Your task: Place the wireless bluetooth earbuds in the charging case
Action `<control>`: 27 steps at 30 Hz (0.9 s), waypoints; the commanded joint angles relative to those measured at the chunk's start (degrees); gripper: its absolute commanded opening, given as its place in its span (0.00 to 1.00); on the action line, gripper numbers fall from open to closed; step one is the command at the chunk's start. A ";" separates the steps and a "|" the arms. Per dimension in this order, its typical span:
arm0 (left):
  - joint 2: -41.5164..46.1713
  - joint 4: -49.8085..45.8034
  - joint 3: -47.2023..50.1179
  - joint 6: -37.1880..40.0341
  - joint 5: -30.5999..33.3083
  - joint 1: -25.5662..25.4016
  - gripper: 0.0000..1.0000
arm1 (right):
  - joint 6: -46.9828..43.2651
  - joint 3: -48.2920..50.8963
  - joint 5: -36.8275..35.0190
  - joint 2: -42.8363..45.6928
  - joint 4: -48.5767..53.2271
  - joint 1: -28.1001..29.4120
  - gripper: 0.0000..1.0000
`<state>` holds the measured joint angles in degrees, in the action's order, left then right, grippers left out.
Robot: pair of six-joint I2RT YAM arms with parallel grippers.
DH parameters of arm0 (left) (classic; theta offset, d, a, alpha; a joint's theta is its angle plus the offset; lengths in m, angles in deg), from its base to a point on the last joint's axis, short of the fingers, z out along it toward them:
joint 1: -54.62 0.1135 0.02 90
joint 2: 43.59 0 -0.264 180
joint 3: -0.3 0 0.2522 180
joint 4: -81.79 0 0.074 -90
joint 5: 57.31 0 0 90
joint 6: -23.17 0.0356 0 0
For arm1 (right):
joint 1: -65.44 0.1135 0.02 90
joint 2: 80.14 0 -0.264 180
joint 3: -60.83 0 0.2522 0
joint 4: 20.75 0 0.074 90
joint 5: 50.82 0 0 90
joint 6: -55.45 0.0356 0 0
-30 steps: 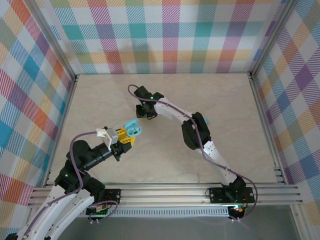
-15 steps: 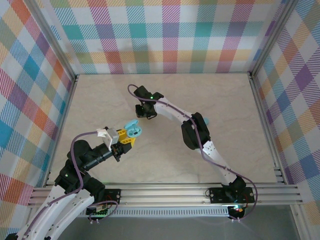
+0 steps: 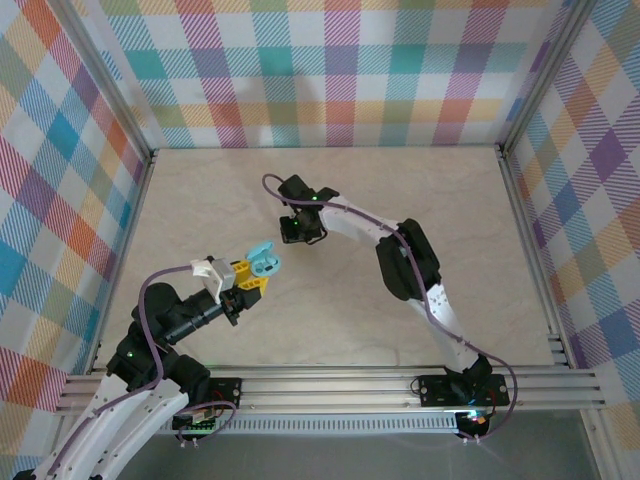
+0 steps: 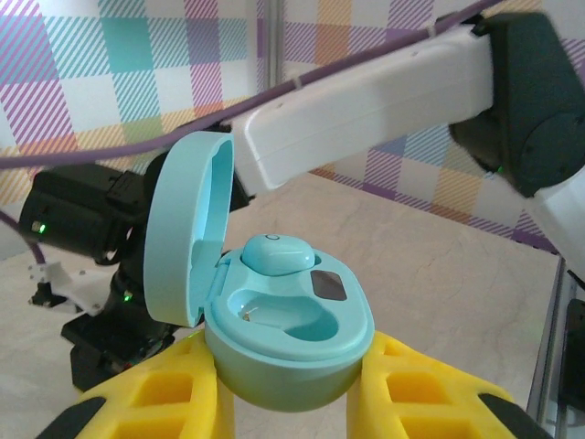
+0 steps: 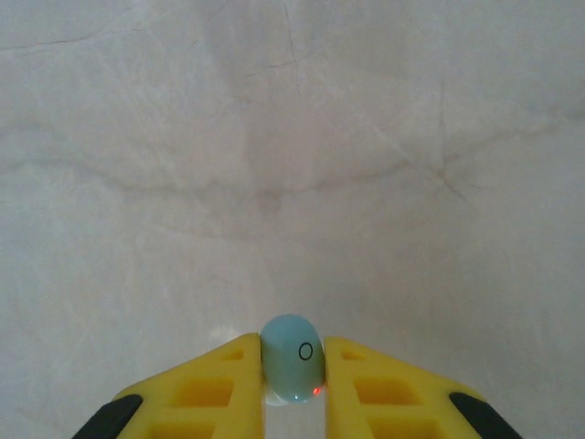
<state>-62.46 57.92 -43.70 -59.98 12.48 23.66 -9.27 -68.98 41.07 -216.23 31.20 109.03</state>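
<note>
The marking I can make out is a small dark ring printed on the earbud [image 5: 292, 370] that my right tool [image 5: 292, 380] is pinching between its yellow fingers [image 5: 219, 395]. A red dot glows low on that earbud's side. Its lower end shows between the fingers, but I cannot tell its full shape.

My landmark is the charging case [image 4: 288, 343], which the left tool [image 4: 288, 389] holds pressed between its two yellow fingers [image 4: 164, 402], lid [image 4: 183, 233] swung open and standing on the left side of the case. A second earbud [image 4: 274, 254] sits in the slot at the far side of the case, with a faint ring on its top. The nearer slot [image 4: 279, 315] of the case is bare. A small dark patch [image 4: 327, 285] lies on the deck of the case just right of that seated earbud; it is too small for me to say what it is. The underside of the case is hidden by the fingers.

In the top view, the right tool [image 3: 300, 232] hangs near the case [image 3: 266, 258], just beyond it and a little to its right, apart from it, over the pale worktop [image 3: 450, 220]. From up there the pinched earbud is hidden under the tool's black body.
</note>
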 commanded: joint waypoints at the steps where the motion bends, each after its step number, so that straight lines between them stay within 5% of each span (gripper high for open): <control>1: 0.85 0.33 -0.44 -0.52 0.86 0.38 0.10 | -0.84 5.96 1.11 7.47 -3.70 -1.09 0.20; 11: -0.77 3.59 0.14 -0.27 2.52 0.38 0.10 | 0.50 28.38 0.69 27.29 -8.81 -3.21 0.20; 27: -14.20 17.14 -0.88 -1.39 -0.96 0.37 0.09 | -0.66 35.88 -3.65 51.33 -1.71 -3.12 0.16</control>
<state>-75.25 69.88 -43.66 -60.48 13.25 23.66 -9.53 -34.43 38.80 -168.15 27.22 105.58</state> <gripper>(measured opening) 0.280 0.168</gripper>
